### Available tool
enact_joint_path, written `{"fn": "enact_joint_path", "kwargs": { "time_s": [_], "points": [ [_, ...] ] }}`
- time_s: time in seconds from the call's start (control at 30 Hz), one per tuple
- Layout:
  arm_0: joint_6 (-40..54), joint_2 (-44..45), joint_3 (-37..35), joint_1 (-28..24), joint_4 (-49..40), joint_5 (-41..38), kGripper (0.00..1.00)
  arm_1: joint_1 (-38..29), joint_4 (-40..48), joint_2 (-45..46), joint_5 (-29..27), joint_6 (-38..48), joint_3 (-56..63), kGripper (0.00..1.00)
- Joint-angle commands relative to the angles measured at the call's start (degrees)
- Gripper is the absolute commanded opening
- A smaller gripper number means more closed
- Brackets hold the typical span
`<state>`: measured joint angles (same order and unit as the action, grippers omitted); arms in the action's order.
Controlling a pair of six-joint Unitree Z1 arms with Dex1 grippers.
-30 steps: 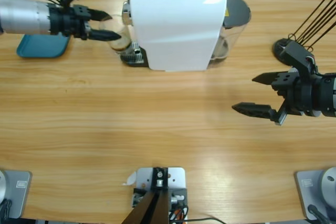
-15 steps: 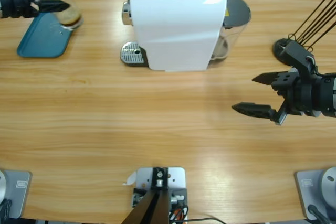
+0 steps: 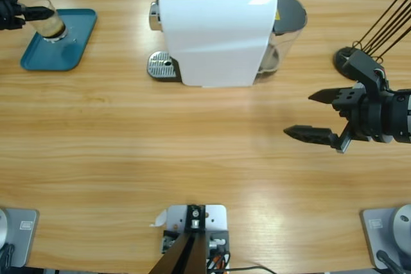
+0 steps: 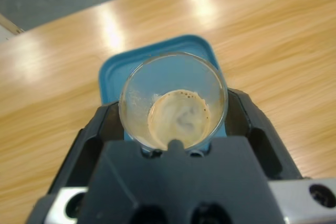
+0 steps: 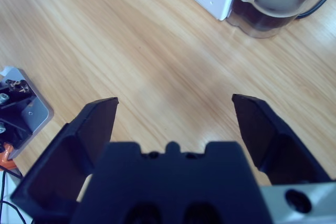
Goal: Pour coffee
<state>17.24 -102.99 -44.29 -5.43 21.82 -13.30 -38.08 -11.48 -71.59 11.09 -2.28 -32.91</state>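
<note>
The coffee [image 4: 181, 119], brown under tan foam, lies low in a clear round glass [image 3: 49, 22] clamped between the left gripper [image 3: 32, 12] jaws over the teal rounded tray [image 3: 70, 46] at the table's [image 3: 192, 158] far left edge. The boxy white coffee machine [image 3: 215, 33] stands well apart. The right gripper [image 3: 318, 115] hangs spread wide and empty over bare smooth wood.

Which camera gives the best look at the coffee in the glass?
The left wrist view: it looks straight down into the glass onto the foamy coffee. The high view shows only a small tan band at the table's far left corner; the right wrist view shows none.
</note>
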Motion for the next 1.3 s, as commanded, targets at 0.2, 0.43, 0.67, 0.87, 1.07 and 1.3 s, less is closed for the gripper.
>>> {"fn": "enact_joint_path", "kwargs": {
  "time_s": [0.2, 0.43, 0.67, 0.87, 1.07, 1.3],
  "points": [
    [-0.98, -5.29, 1.49, -0.98, 2.07, 0.90, 0.000, -0.68, 0.76, -0.31, 0.77, 0.63, 1.18, 1.000],
    [-1.49, -7.60, 1.63, -0.98, 3.49, 0.85, 0.000, -0.68, 0.76, -0.34, 0.70, 0.73, 1.18, 1.000],
    [-3.06, -7.28, 3.07, -0.90, 3.14, -0.76, 0.974, -0.68, 0.76, -0.26, 0.70, 0.79, 1.18, 1.000],
    [-3.41, -1.88, 6.36, -0.81, 3.11, -1.33, 0.991, -0.68, 0.76, 0.57, 0.69, 0.79, 1.34, 1.000],
    [-3.79, 6.34, 8.97, -0.74, 1.10, 1.56, 0.991, -0.68, 0.76, 0.75, 0.60, 0.79, 1.36, 1.000],
    [-6.20, 25.71, 8.41, -0.63, -18.76, 7.32, 0.991, -0.68, 0.76, 2.01, 0.51, 0.79, 1.62, 1.000]
  ]
}}
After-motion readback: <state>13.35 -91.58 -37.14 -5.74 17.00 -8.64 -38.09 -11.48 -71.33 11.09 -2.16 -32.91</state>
